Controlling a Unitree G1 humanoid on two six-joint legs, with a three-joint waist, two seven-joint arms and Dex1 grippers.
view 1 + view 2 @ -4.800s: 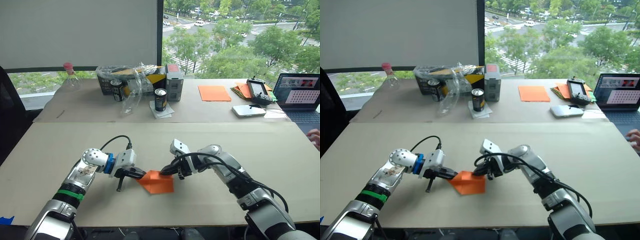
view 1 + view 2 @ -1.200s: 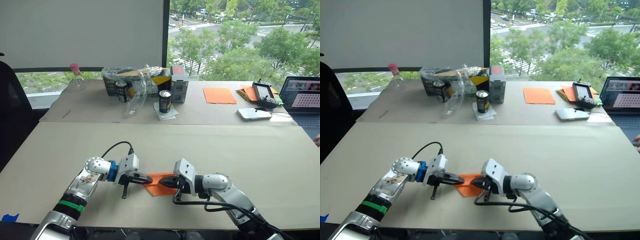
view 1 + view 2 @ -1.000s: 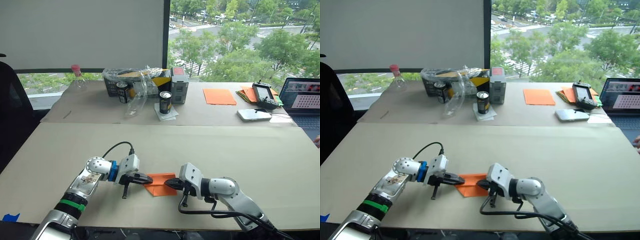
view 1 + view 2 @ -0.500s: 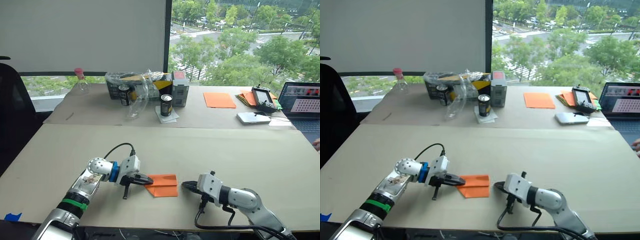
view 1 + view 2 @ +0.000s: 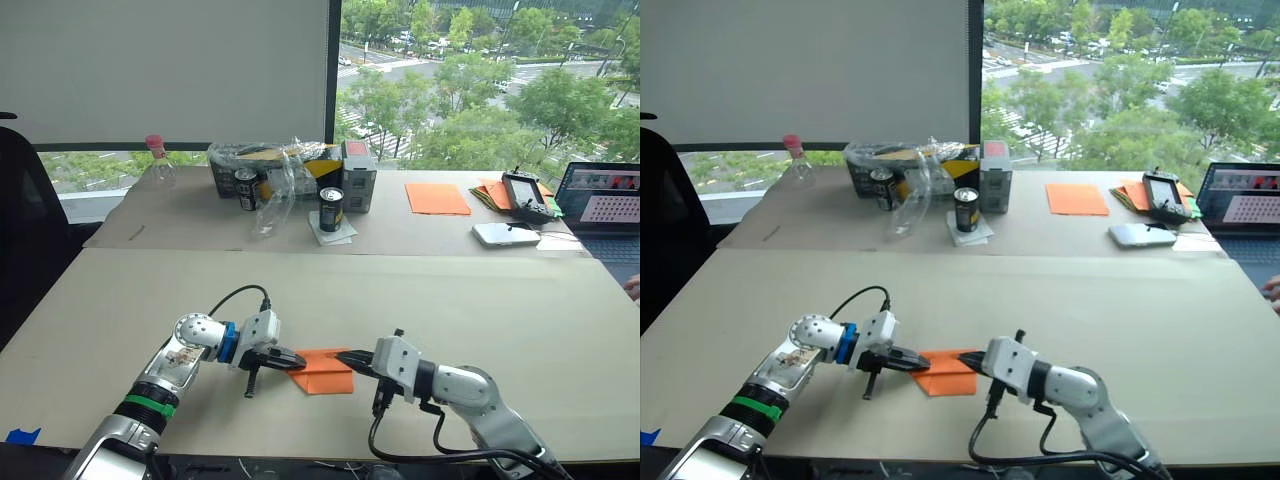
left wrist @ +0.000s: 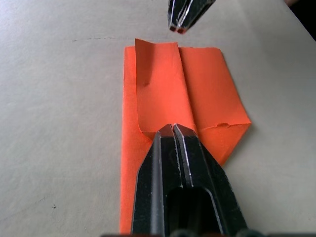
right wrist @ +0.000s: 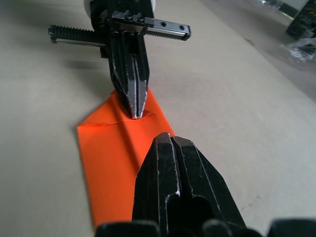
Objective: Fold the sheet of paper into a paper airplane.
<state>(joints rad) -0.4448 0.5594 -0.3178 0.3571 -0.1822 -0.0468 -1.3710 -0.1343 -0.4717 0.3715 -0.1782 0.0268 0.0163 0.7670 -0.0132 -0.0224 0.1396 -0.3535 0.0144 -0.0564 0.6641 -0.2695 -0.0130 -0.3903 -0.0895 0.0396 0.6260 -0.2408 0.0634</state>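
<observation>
We are finding the sheet of paper (image 5: 323, 370), folded into an orange wedge, lying flat on the near table (image 5: 520, 310) between both grippers. The left gripper (image 6: 172, 129) is pressing its closed tips onto the pointed end. The left wrist view is showing a raised flap along the centre fold; there the right gripper (image 6: 183, 19), fingers together, is sitting just past the opposite edge.
</observation>
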